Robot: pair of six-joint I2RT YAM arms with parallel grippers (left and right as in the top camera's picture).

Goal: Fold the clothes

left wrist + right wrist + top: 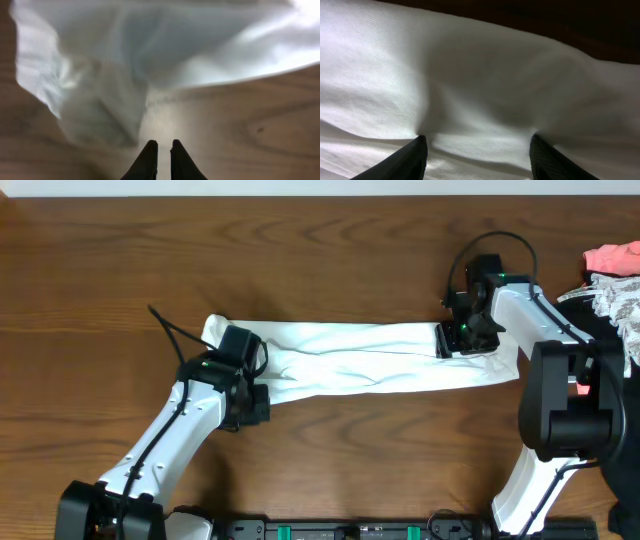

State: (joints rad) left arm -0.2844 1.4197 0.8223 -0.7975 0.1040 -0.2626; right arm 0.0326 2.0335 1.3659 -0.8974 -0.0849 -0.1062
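Across the table (100,260), white clothes (370,360) lie folded long.

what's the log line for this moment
white T-shirt: folded into long band | left gripper: shut, empty | right gripper: open over shirt

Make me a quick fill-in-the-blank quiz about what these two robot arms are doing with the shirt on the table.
1. The T-shirt, stretched in a long strip across the table, is ____ in colour.
2. The left pincer is ____, its fingers almost touching above the bare tabletop.
3. The right pincer is ____, its fingers far apart on the cloth.
4. A pink cloth lies at the table's far ____ corner.

Missing words: white; shut; open; right.
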